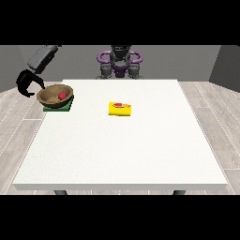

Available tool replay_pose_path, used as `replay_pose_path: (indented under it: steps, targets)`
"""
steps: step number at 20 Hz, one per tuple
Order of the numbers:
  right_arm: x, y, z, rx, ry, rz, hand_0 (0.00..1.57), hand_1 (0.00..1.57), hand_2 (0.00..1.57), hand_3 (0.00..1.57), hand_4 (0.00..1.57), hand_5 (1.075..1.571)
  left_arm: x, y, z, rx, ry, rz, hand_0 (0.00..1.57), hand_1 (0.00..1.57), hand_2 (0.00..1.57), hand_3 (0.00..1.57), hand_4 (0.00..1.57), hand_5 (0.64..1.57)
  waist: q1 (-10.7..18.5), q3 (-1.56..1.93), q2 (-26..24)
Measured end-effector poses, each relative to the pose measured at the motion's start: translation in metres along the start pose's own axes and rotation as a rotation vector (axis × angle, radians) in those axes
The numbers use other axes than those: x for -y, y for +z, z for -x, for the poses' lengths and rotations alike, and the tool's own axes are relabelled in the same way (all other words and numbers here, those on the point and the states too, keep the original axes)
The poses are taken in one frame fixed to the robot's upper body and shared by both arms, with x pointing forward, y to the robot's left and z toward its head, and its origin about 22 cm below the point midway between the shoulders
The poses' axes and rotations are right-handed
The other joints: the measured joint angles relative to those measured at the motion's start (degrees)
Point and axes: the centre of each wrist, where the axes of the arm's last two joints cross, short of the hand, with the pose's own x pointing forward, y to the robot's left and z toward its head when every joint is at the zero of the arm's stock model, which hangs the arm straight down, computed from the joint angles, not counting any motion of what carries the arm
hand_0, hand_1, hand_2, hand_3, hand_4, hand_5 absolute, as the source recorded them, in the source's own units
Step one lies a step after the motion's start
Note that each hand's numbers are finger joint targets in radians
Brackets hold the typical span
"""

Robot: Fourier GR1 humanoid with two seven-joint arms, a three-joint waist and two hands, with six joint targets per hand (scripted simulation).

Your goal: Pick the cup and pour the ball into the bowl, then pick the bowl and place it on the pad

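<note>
Now the brown bowl (pixel 55 96), red ball (pixel 61 95) inside, sits on the green pad (pixel 58 107) at the table's (pixel 122 150) corner.
Just beside its rim, the hand at the view's left (pixel 28 83) curls, holding nothing; a yellow cup (pixel 120 108) lies mid-table.

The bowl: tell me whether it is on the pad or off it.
On it. The brown bowl sits on the green pad, whose edge shows beneath it, with the red ball inside.
</note>
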Motion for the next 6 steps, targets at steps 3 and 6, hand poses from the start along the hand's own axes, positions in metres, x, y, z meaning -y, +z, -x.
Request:
replay_pose_path:
  steps: [3,6]
  targets:
    - [0.011,0.003,0.001,-0.043,0.018,0.019,0.0,0.0,0.0,0.0,0.0,1.416,0.022,-0.002,0.009,-0.037,0.054,0.044,0.0,0.0,0.0,0.0,0.98,1.57,0.1,0.08,-3.6]
    - [0.002,-0.003,-0.019,-0.029,0.033,-0.041,0.0,0.0,0.0,0.0,0.7,1.219,0.034,-0.001,0.029,-0.132,0.075,0.044,0.0,0.0,0.0,0.0,0.98,1.57,-1.4,0.01,-9.7]
